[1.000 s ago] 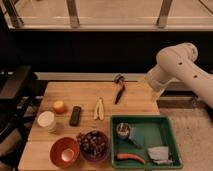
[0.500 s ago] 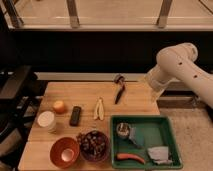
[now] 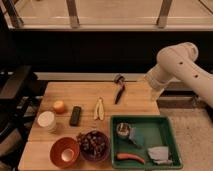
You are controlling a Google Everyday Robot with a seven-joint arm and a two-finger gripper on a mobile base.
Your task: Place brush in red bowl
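Observation:
The brush (image 3: 119,91) lies on the wooden table (image 3: 85,95) near its far edge. Its black handle points toward me and its small round head points away. The red bowl (image 3: 64,151), orange-red with a pale patch inside, stands at the front left of the table. My white arm reaches in from the right. Its gripper (image 3: 151,86) hangs at the table's far right corner, to the right of the brush and apart from it.
A maroon bowl of dark berries (image 3: 93,145) stands right beside the red bowl. A black remote (image 3: 75,115), an orange (image 3: 60,106), a white cup (image 3: 47,121) and a pale banana (image 3: 99,109) lie mid-table. A green tray (image 3: 165,130) at the front right holds a can, a carrot and a cloth.

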